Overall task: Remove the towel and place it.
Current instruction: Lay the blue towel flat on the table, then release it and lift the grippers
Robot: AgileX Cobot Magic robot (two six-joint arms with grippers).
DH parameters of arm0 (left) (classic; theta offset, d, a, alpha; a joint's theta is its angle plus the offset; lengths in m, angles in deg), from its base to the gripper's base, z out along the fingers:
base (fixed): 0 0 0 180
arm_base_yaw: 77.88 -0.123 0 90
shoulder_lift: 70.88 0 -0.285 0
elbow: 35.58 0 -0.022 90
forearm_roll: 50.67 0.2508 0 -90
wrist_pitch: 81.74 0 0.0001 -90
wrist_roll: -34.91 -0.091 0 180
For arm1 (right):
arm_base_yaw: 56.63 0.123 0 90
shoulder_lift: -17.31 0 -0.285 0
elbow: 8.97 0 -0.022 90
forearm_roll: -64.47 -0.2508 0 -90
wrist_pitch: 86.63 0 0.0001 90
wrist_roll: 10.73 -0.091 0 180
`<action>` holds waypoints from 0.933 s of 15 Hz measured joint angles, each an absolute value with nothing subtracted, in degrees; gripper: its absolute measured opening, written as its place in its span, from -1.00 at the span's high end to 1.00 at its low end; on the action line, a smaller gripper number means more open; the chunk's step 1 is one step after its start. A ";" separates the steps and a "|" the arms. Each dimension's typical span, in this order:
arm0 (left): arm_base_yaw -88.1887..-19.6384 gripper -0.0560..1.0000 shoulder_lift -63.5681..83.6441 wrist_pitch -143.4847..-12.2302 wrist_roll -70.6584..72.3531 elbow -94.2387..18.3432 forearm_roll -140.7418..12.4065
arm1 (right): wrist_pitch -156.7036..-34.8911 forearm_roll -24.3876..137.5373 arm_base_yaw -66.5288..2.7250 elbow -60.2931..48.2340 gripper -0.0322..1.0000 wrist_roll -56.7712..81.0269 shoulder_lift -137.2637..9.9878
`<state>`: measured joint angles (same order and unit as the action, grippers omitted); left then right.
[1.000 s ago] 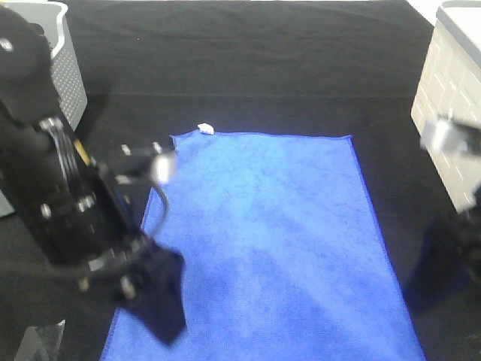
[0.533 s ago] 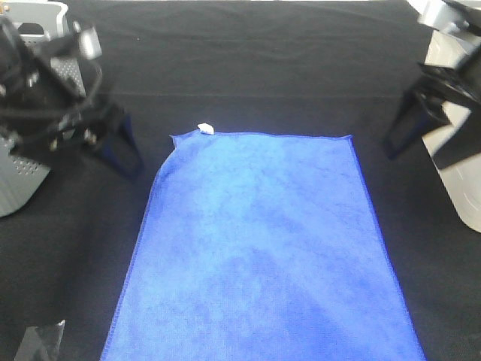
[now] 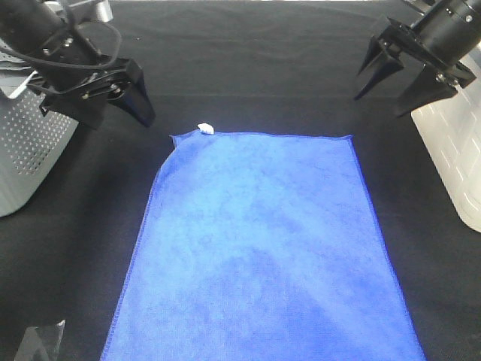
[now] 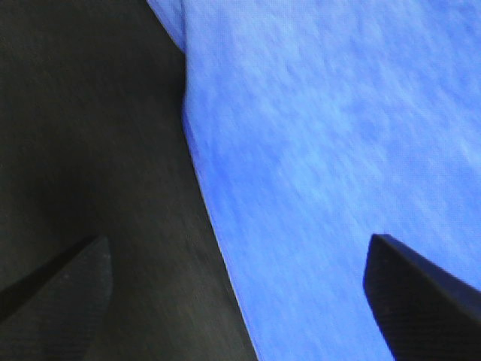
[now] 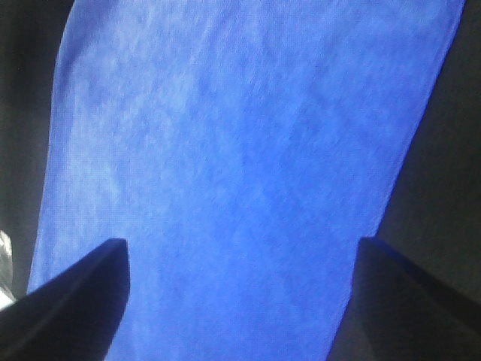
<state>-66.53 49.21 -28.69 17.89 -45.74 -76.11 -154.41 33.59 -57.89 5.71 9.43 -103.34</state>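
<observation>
Left end effector [image 3: 119, 113], right end effector [image 3: 382, 101] — both wide, empty, off towel [image 3: 263, 248].

**Two black arms, wedge-tipped fingers**

Both arms are mostly black. The left arm [image 3: 41, 34] has thin black cables [image 3: 84, 43] looping along it and a pale grey part [image 3: 99, 9] at its side. The left gripper [image 3: 120, 120] has a boxy black body with small pale specks, too small to say whether they are screws. The right gripper [image 3: 377, 105] sits on a rounded black wrist [image 3: 451, 19] with ring-like bands. The right fingers [image 5: 75, 301] are flat matte black wedges that taper to points. The left fingers [image 4: 60, 293] have the same shape and a finely grained surface.
</observation>
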 joint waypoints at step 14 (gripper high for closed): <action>-67.11 -0.69 81.18 -28.05 17.03 -77.82 -81.15 | -156.13 34.90 -60.01 28.57 -0.55 8.63 -129.76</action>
<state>-67.11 81.18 -28.05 17.03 -77.82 -81.15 -156.13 34.90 -60.01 28.57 8.63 -129.76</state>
